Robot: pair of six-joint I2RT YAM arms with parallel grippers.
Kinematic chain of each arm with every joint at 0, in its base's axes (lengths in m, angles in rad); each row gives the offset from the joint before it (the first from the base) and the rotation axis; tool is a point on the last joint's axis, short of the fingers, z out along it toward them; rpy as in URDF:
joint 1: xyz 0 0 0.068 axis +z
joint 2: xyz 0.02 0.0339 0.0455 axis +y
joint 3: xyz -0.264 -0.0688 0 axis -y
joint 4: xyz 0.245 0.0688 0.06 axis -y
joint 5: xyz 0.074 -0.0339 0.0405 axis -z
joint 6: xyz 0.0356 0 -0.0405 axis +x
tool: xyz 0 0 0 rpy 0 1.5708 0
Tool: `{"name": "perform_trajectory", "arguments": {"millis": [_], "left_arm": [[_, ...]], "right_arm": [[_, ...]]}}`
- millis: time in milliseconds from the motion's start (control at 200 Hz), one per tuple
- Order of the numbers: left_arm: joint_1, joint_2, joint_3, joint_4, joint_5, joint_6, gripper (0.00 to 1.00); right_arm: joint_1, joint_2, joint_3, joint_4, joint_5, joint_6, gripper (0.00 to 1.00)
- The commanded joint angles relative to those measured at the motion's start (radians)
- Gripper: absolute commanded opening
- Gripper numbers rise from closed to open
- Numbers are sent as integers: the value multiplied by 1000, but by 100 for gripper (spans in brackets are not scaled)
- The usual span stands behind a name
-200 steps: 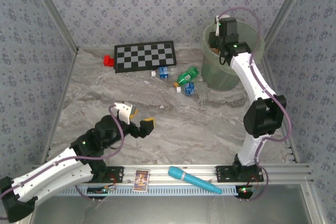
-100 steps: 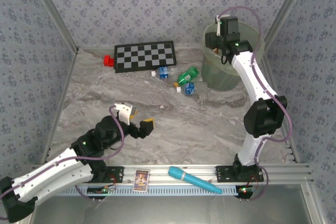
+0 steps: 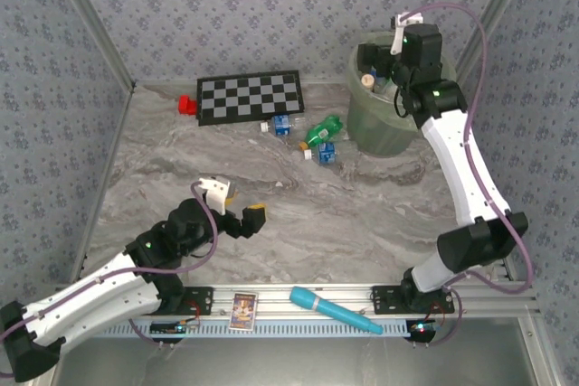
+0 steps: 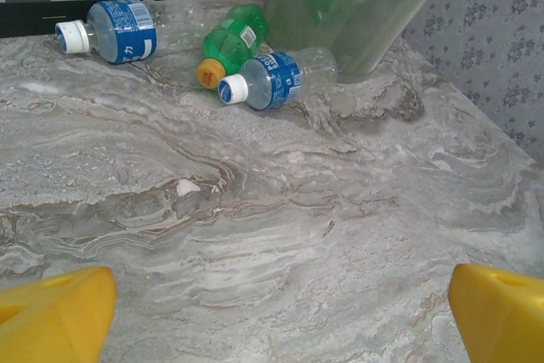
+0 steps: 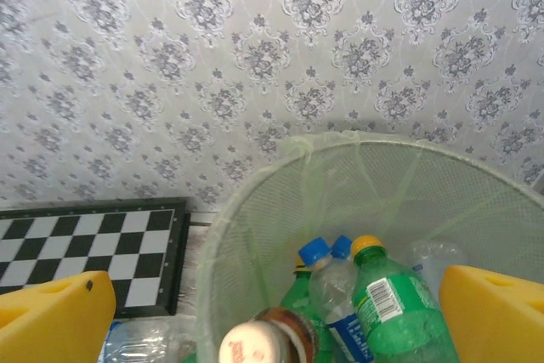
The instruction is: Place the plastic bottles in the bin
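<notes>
Right gripper (image 5: 272,312) is positioned above the bin (image 5: 246,210), fingers spread wide, nothing held. Green, clear and brown plastic bottles (image 5: 391,312) are contained in the bin. Three more bottles (image 4: 272,80) are seen lying on the table (image 4: 297,210) beside it. Left gripper (image 4: 272,312) is likewise spread, empty.

table (image 4: 255,235): smooth, matt, marbled | bin (image 5: 246,252): translucent plastic, thin film liner | bottles (image 4: 272,80): glossy plastic

The bin (image 4: 374,23) runs off the top edge of the left wrist view.
</notes>
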State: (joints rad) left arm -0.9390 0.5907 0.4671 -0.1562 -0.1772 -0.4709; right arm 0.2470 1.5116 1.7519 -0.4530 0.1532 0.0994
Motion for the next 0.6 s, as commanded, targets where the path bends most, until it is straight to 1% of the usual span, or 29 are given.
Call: {"name": "perform_trajectory", "arguments": {"millis": [0,135,305,355,450,595], "left_arm": [[-8,9,-2,21,-42,-24,100],[-8,41,-9,45,-87,-36,100],[-4,108,21,55,-138,-36,100],[1,144,40,35,-172,-46,100],[23,222,86,4,-183,-59,100],[72,365,142,-8,-200,-102,100]], "right_arm": [[29,-78,-90,44,-19,61,100],[81,-186,-216,84,-16,114,100],[182,-343,-499,248,-32,164,100],[217,-372,-566,267,-36,160,100],[273,-420,-707,327,-38,153,100],[296,-474,-914,473,-53,160,100]]}}
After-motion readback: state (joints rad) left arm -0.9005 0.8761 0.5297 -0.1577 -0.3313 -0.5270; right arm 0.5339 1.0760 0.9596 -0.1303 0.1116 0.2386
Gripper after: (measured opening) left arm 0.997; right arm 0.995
